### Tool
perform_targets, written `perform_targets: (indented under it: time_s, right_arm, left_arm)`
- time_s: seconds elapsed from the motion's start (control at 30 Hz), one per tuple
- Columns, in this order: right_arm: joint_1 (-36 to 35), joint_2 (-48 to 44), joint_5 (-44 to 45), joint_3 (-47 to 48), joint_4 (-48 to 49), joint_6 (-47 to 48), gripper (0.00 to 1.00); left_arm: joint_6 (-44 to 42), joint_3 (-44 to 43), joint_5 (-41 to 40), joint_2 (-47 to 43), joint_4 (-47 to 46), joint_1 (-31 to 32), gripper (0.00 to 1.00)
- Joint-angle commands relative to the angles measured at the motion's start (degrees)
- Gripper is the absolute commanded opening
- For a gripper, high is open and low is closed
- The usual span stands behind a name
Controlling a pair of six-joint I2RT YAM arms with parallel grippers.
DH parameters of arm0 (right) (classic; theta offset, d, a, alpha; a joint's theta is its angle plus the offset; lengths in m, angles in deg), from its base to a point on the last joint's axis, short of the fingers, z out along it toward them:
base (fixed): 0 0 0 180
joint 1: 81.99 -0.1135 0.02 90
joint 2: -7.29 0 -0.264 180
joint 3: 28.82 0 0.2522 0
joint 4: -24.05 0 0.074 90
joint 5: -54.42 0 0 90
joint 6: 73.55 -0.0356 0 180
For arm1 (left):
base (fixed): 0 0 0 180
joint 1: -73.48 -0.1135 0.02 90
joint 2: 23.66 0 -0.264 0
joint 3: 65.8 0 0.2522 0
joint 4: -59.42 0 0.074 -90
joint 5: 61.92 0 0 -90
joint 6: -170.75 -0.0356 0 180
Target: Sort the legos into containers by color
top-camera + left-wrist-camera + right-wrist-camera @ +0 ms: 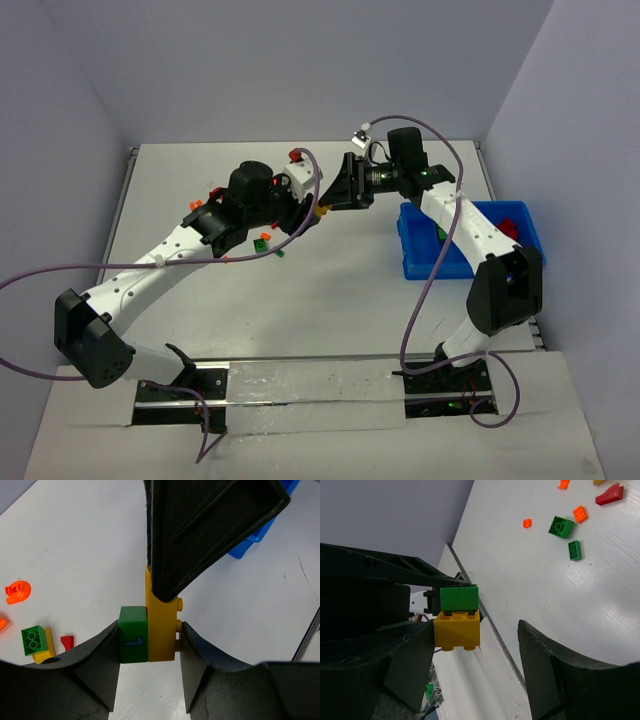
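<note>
My left gripper (150, 647) is shut on two joined legos held above the table: a green brick (134, 641) against one finger and a yellow brick (161, 630) against the other. My right gripper (475, 645) stands open around the same pair. One of its fingers (405, 665) lies against the yellow brick (457, 628), and the other finger (555, 670) is well apart from it. The yellow brick sits on the green one's studs. In the top view both grippers (322, 203) meet mid-table, left of the blue bin (470, 262).
Loose legos lie on the table: an orange round piece (18, 591), a green brick on a yellow one (34, 640), a red bit (67, 640), and green (561, 527) and orange (579, 514) ones. The bin holds a red piece (510, 228).
</note>
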Motion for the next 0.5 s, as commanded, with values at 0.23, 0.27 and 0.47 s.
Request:
perform_targets:
  time_s: [0.23, 0.27, 0.47]
  right_arm:
    - [-2.37, 0.56, -3.78, 1.67, 2.78, -0.14, 0.36]
    - [-2.42, 0.48, -4.41, 1.62, 2.74, 0.01, 0.27]
    - [-2.22, -0.65, -5.36, 2.37, -2.34, 6.71, 0.00]
  left_arm:
    - [-0.52, -2.27, -2.23, 0.22, -0.90, 0.54, 0.00]
    - [-0.40, -2.22, -2.64, 0.36, -0.99, 0.54, 0.01]
    - [1.72, -3.86, 3.93, 0.43, 2.35, -3.06, 0.81]
